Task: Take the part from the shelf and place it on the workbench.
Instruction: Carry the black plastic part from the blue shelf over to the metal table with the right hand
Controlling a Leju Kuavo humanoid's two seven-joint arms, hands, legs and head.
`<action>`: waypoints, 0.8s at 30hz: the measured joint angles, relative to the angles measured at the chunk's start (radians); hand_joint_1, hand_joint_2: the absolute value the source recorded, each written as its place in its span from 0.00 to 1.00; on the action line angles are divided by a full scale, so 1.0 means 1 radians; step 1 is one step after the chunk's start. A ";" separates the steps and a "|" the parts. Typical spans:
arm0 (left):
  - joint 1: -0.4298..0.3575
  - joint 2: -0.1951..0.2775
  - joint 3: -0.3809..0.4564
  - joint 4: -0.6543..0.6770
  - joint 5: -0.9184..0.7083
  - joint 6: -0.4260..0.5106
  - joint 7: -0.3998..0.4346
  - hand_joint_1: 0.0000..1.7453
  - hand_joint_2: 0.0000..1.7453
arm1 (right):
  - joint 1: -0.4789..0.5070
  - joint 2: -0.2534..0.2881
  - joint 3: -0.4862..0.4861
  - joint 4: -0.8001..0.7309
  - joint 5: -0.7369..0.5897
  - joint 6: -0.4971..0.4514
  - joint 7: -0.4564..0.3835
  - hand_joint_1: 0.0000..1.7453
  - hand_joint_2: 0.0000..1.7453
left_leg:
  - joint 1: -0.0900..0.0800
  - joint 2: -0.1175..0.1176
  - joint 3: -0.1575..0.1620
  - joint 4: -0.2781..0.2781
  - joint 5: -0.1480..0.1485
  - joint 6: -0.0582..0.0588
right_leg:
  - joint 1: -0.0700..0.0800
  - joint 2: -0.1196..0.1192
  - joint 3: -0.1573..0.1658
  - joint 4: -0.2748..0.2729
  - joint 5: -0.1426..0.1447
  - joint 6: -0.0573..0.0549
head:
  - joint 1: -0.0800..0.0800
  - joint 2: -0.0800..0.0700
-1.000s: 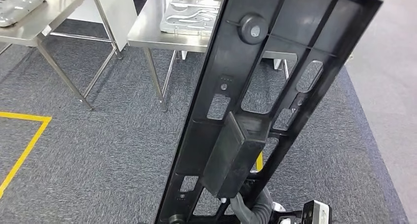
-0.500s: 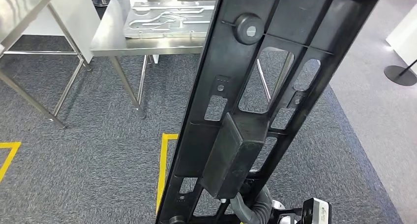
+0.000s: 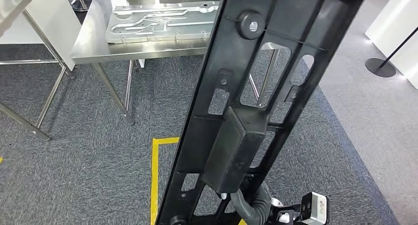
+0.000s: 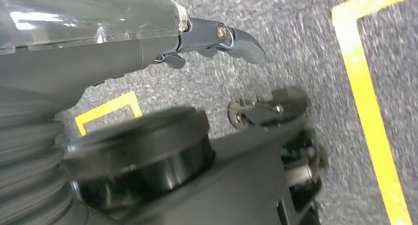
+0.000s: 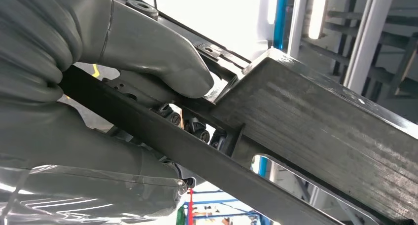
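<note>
- Right hand [image 5: 98, 87] — its thick grey thumb presses on the flat face of the long black moulded-plastic frame part [image 3: 256, 111], with the rest of the hand wrapped under a thin rail of it; the hand grips the part near its lower end.
- Left hand [image 4: 212, 37]: metal fingertips hang over the grey carpet [image 3: 79, 166] with nothing between them, and the hand is open and empty.
- The part is off the shelf and carried upright, leaning away from the robot, its top end reaching over the near edge of the stainless-steel workbench [image 3: 138, 50] in the head view.
- Handling, as a judgement: ribbed, full of cut-outs, with a solid black box [image 3: 234, 153] mid-length — probably stiff and fairly light, yet long, so a low one-hand hold leaves it top-heavy and liable to swing. The rails and cut-out edges give the surest purchase; the smooth faces look slippery.
- On the workbench lies a silver stamped metal plate [image 3: 157, 20]; the part needs bare steel beside it.
</note>
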 joint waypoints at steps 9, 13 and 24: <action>0.002 -0.001 0.010 0.000 0.010 0.004 -0.008 0.00 1.00 | -0.004 -0.011 0.000 0.028 -0.007 0.000 -0.003 1.00 1.00 | 0.003 0.009 0.007 -0.009 0.006 0.019 | -0.013 -0.017 -0.104 0.212 -0.071 0.027 | 0.000 0.000; 0.000 -0.004 0.014 0.000 0.007 -0.002 -0.021 0.00 1.00 | -0.003 -0.016 0.000 0.031 -0.005 -0.005 -0.010 1.00 1.00 | -0.003 0.010 0.010 -0.005 -0.003 0.001 | -0.007 -0.027 -0.010 0.007 0.004 0.010 | 0.000 0.000; -0.004 -0.005 0.014 0.000 0.000 -0.029 -0.024 0.00 1.00 | -0.007 -0.023 0.005 0.032 0.019 -0.034 -0.012 1.00 1.00 | 0.001 0.009 -0.102 0.234 -0.094 -0.027 | -0.001 -0.019 0.000 -0.005 0.004 -0.032 | 0.000 0.000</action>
